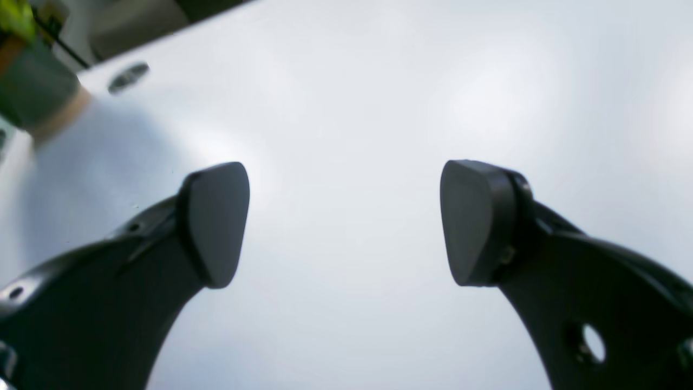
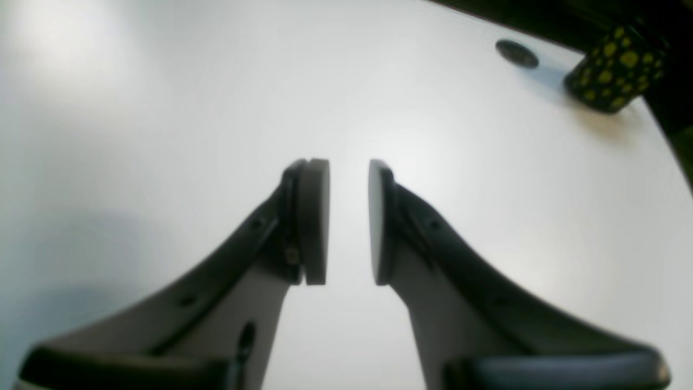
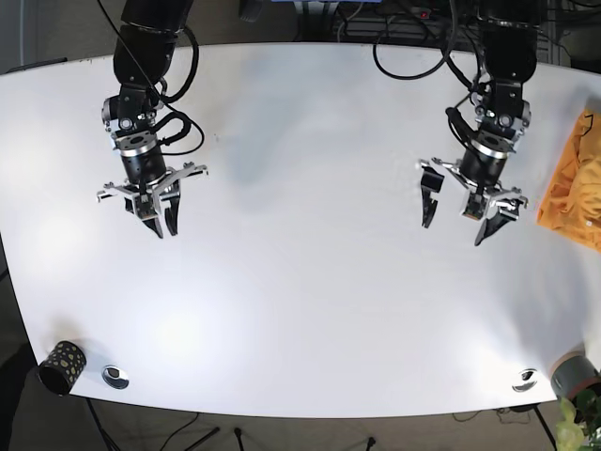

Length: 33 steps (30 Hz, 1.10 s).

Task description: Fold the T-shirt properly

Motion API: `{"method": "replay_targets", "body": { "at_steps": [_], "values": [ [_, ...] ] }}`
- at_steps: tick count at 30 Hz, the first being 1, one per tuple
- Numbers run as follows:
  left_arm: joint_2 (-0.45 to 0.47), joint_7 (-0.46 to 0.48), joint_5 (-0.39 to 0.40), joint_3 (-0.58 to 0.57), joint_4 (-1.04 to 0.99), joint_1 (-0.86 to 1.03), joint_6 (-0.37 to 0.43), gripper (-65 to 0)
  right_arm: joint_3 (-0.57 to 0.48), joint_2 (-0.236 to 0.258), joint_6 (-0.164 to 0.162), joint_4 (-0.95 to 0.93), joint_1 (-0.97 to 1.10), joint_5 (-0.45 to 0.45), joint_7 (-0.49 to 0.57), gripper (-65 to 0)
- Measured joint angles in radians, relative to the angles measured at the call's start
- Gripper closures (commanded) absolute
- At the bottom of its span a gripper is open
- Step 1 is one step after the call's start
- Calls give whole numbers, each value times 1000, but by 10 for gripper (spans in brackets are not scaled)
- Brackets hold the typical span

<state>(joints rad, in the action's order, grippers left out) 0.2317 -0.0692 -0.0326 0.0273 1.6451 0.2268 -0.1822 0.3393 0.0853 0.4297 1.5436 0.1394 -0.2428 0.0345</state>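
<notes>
The T-shirt (image 3: 575, 191) is a bunched orange cloth at the table's right edge in the base view, partly cut off by the frame. My left gripper (image 3: 457, 224) hovers over bare table to its left, apart from it, with its jaws wide open and empty (image 1: 346, 222). Far across the table, my right gripper (image 3: 161, 225) points nearly level over bare white surface. Its pads (image 2: 314, 222) stand a narrow gap apart with nothing between them. The shirt does not appear in either wrist view.
A black cup with yellow dots (image 3: 62, 366) (image 2: 614, 67) stands at the front left corner beside a cable grommet (image 3: 115, 377). A second grommet (image 3: 524, 380) and a grey pot with a green plant (image 3: 575, 378) (image 1: 38, 95) sit at the front right. The white table (image 3: 300, 282) lies between the arms.
</notes>
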Motion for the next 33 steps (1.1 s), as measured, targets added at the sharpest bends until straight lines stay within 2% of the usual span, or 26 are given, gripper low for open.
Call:
{"method": "replay_targets", "body": {
  "at_steps": [2, 4, 6, 9, 13, 16, 19, 23, 29, 33],
  "values": [
    [-23, 20, -1, -6, 14, 51, 40, -511, -13, 16, -35, -35, 30, 9, 77, -122],
    [-36, 31, -1, -9, 34, 105, 53, -511, -14, 21, -60, -63, 60, 6, 104, -122],
    [-47, 55, -1, -9, 63, 157, 71, -511, -11, 25, -69, -75, 96, 7, 137, -122],
    [-64, 93, -5, -8, 105, 237, 105, -511, -10, 32, -69, -68, 158, 57, 182, -127],
    [-88, 106, -24, -6, 172, 359, 140, -511, -17, 31, -65, -32, 262, 175, 179, -130],
    [-89, 106, -27, -6, 212, 436, 138, -510, -21, 45, -64, 6, 340, 243, 174, -130],
    [-97, 104, -28, -5, 259, 536, 154, -510, -57, 68, -86, 44, 430, 295, 181, -130],
    [-116, 112, -27, -4, 299, 640, 190, -510, -102, 82, -59, 93, 538, 312, 174, -130],
    [-137, 109, -23, -3, 301, 764, 290, -510, -113, 95, -77, 165, 707, 362, 180, -130],
    [-165, 113, -23, -4, 301, 829, 287, -510, -118, 93, -74, 211, 817, 364, 182, -127]
  ]
}}
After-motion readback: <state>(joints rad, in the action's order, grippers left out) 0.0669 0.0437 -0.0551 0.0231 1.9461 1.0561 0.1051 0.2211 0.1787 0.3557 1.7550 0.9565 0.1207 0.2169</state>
